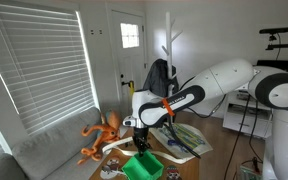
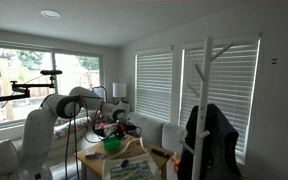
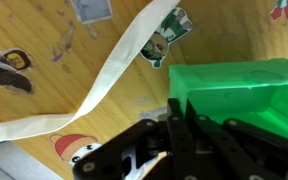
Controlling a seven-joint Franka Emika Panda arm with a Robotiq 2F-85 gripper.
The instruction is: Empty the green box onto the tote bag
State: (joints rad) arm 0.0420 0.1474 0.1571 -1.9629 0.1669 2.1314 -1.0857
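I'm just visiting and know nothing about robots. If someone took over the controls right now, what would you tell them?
Gripper: fingers close together at the rim of the green box; whether it has a real grip is unclear. The box is upright, near the light strap of the tote bag. Done: box reached. Left: let go of the box and move away.

Light: daylight, soft and moderately bright.

Sources:
- In an exterior view, slatted blinds [image 1: 34, 70] were grey and a door pane [image 1: 130, 35] was close to white.
- In an exterior view, picture windows [image 2: 24, 70] and a ceiling light [image 2: 51, 14] glowed.

Shadows: faint and diffuse.

Quality: both exterior views were small and coarse, with fine detail lost.

Wrist view: evenly lit. The green box [image 3: 244, 95] showed vivid, with a pale sheen along its top. The gripper [image 3: 174, 140] was dark, underexposed and possibly slightly soft from closeness.
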